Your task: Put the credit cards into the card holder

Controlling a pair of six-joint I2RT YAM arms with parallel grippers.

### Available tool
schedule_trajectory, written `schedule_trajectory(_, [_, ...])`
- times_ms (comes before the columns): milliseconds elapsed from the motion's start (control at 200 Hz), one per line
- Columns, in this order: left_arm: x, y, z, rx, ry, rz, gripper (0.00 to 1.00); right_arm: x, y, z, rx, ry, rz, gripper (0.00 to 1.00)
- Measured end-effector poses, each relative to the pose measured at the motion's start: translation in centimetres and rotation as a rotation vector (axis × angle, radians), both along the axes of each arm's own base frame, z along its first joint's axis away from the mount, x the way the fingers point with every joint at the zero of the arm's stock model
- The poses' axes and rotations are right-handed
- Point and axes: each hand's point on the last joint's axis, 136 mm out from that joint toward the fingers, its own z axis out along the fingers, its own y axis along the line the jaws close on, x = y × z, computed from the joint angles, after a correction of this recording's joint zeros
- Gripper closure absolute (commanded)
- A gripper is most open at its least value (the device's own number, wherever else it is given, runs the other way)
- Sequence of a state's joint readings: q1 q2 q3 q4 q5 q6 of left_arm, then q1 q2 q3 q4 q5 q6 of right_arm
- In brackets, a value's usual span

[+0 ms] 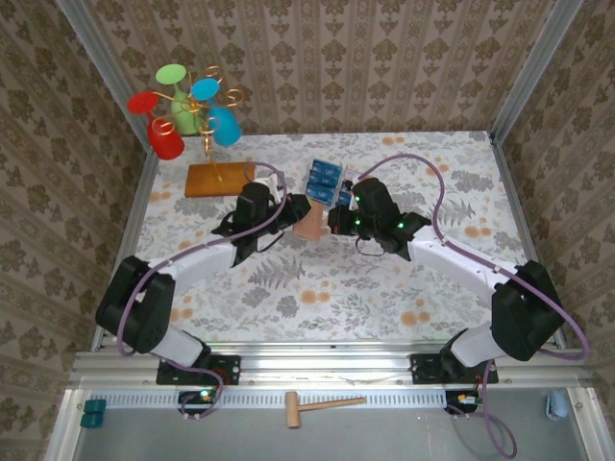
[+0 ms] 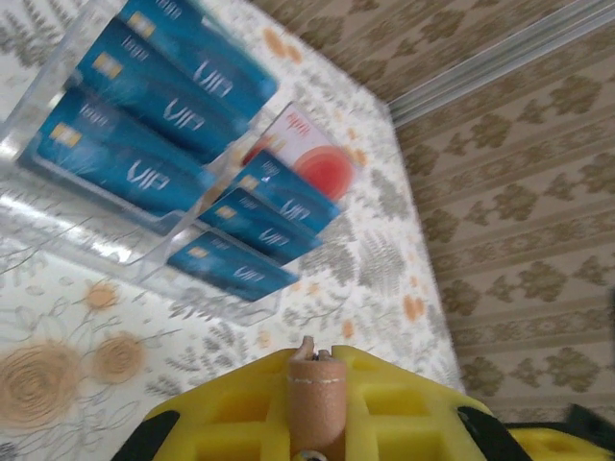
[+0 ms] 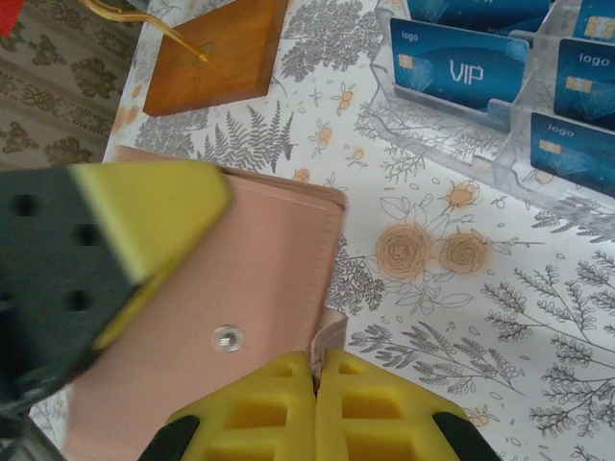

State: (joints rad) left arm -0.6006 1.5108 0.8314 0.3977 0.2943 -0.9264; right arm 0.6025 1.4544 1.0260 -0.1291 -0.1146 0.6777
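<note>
The card holder (image 1: 311,225) is a tan-pink wallet held up between both arms above the middle of the table. My left gripper (image 1: 299,210) is shut on its left edge; in the left wrist view a strip of the tan leather (image 2: 317,394) sits clamped between the yellow fingers (image 2: 240,413). My right gripper (image 3: 317,360) is shut on a thin flap at the right edge of the card holder (image 3: 259,269), next to a metal snap (image 3: 227,337). Several blue credit cards (image 2: 144,168) stand in a clear tray (image 1: 325,180) just behind the wallet.
An orange-brown wooden slab (image 1: 219,178) with a gold stem and coloured cups (image 1: 183,106) stands at the back left. A card with a red spot (image 2: 322,168) leans in the tray. The left arm's finger (image 3: 144,221) overlaps the wallet. Walls close in the table on three sides.
</note>
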Motion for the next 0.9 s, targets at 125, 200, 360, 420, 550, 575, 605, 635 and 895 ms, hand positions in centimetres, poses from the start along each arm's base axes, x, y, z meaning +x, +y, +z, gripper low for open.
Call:
schedule_trajectory(125, [0.1, 0.0, -3.5, 0.060, 0.050, -0.006, 0.81, -0.9, -0.5, -2.4, -0.014, 0.040, -0.001, 1.00])
schedule_trajectory(200, [-0.1, 0.1, -5.3, 0.090, 0.078, -0.010, 0.80, -1.5, -0.9, -4.2, -0.025, 0.068, -0.007, 1.00])
schedule_trajectory(360, [-0.9, 0.6, -9.6, 0.157, 0.146, -0.021, 0.70, -2.4, -1.5, -8.4, -0.038, 0.133, -0.028, 1.00])
schedule_trajectory(420, [-1.2, 0.9, -10.8, 0.180, 0.163, -0.024, 0.64, -2.7, -1.7, -9.7, -0.048, 0.157, -0.034, 1.00])
schedule_trajectory(550, [-1.6, 1.5, -12.3, 0.217, 0.178, -0.021, 0.52, -3.2, -2.1, -11.2, -0.064, 0.189, -0.040, 1.00])
schedule_trajectory(575, [-1.6, 1.6, -12.3, 0.220, 0.178, -0.018, 0.51, -3.2, -2.1, -11.2, -0.064, 0.188, -0.041, 1.00])
schedule_trajectory(605, [-1.5, 1.6, -12.4, 0.222, 0.176, -0.017, 0.49, -3.2, -2.1, -11.1, -0.062, 0.187, -0.041, 1.00])
schedule_trajectory(635, [-1.5, 1.7, -12.4, 0.225, 0.173, -0.016, 0.48, -3.1, -2.0, -11.1, -0.059, 0.185, -0.042, 1.00])
schedule_trajectory(895, [-1.1, 3.8, -11.1, 0.238, 0.156, 0.019, 0.41, -2.8, -1.5, -9.4, -0.033, 0.164, -0.031, 1.00])
